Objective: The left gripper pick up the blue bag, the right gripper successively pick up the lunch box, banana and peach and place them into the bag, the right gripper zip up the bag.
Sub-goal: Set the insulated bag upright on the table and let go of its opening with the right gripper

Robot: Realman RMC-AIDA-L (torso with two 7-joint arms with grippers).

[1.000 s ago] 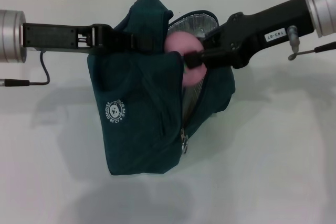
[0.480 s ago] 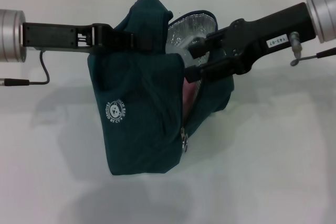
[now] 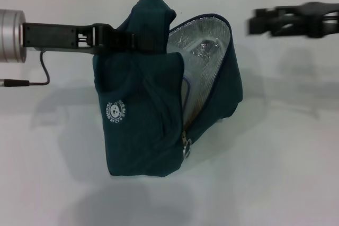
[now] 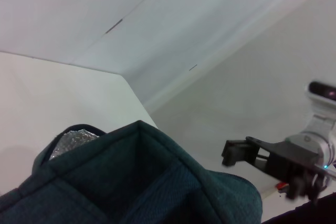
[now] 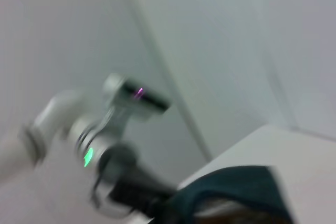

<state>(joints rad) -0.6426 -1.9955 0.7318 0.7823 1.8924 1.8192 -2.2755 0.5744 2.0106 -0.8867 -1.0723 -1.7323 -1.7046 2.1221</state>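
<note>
From our head camera, our left gripper (image 3: 139, 42) reaches in from the left and pinches the top of the blue bag (image 3: 140, 125), holding it up over the white table (image 3: 286, 157) with its mouth gaping toward the right and the foil lining (image 3: 204, 51) catching the light. Low on the front seam hangs the ring zip pull (image 3: 186, 149). Further right, well apart from the bag, our right gripper (image 3: 257, 24) hangs blurred in mid-air; we cannot tell how its claw stands, though nothing shows in it. No lunch box, banana or peach is visible on the table; the clear lunch box shows inside the bag's open mouth. We judge zipping comes next: the pull sits low on slack fabric, so the claw could miss the ring or tug the bag from our left grip.
</note>
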